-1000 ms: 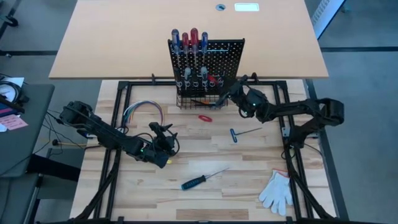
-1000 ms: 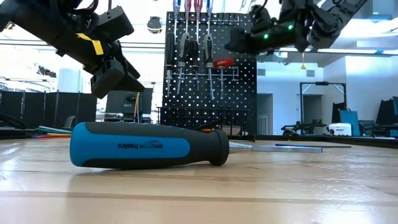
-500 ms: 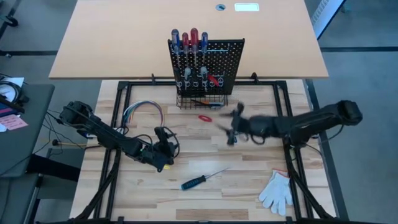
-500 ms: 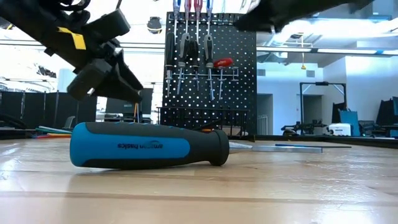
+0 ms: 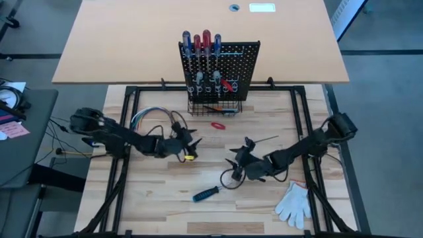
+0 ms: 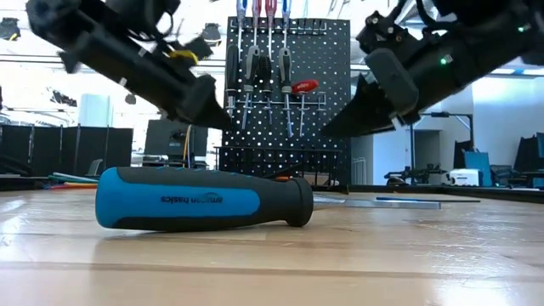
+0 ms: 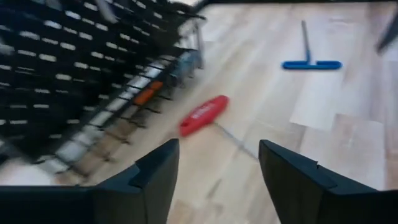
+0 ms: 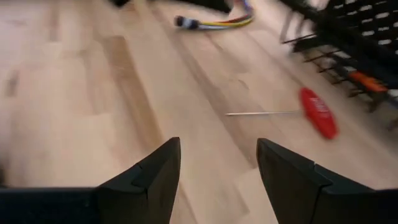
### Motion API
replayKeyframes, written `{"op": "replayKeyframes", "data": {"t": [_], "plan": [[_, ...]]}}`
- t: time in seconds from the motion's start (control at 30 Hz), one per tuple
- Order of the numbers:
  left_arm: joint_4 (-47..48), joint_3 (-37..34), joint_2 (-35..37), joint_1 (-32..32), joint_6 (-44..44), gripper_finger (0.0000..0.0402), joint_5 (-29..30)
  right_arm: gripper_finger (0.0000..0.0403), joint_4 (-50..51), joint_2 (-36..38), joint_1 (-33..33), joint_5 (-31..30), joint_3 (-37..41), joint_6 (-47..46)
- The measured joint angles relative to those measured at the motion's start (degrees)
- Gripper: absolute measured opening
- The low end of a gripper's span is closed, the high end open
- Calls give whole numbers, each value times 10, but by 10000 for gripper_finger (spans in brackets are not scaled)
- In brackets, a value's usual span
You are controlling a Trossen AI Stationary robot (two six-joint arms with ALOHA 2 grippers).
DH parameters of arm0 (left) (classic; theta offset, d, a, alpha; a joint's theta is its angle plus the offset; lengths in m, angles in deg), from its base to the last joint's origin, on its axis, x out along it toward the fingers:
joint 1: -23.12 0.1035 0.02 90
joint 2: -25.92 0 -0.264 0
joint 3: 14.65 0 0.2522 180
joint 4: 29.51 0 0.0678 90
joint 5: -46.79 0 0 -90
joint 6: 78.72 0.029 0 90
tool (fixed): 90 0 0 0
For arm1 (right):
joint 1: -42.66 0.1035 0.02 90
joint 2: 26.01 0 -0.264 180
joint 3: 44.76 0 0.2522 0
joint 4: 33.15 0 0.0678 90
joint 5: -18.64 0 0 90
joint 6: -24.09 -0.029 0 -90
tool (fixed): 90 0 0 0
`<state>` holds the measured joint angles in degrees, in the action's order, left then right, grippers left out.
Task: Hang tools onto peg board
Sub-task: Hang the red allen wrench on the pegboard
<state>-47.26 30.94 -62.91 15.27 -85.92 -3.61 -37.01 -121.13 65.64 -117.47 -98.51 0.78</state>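
Red-handled hex key point(image 7: 204, 116) lies just ahead of the left claw point(image 7: 217, 180) (fingers apart, empty); a hasty approach could nudge it away.

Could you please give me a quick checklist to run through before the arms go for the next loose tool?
1. Left claw empty and open: ok; nothing sits between its fingers in the left wrist view.
2. Right claw empty and open: ok; only bare table shows between its fingers.
3. Red-handled tool free to pick: ok; it lies alone in front of the peg board.
4. Blue screwdriver free to pick: ok; it lies flat, close to the right claw.
5. Free ring on the peg board: cannot tell from these views.
6. Wire bundle out of the left arm's way: not ok; it lies right beside that arm.
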Motion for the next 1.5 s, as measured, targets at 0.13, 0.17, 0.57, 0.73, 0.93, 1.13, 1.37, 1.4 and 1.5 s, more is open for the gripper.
{"op": "replayKeyframes", "data": {"t": [0.13,0.17,0.57,0.73,0.93,1.13,1.37,1.4,1.5], "plan": [[-58,51,-117,12,4,175,-40,218,34,37,12,-50,0,0],[-55,68,-144,15,6,168,-41,218,45,48,15,-58,0,2],[225,298,-293,81,-74,116,-70,218,103,66,41,-80,0,9],[265,308,-316,90,-84,49,-110,218,106,66,41,-80,0,9],[269,304,-311,70,-79,8,-129,218,166,66,50,-85,23,4],[298,297,-259,21,-67,1,-128,218,61,66,24,-80,98,-33],[315,294,-219,-34,-26,1,-7,218,-94,66,-43,19,148,-39],[313,295,-214,-39,-21,1,16,218,-122,66,-53,40,151,-39],[318,295,-202,-56,-3,1,83,218,-205,66,-84,124,151,-39]]}}
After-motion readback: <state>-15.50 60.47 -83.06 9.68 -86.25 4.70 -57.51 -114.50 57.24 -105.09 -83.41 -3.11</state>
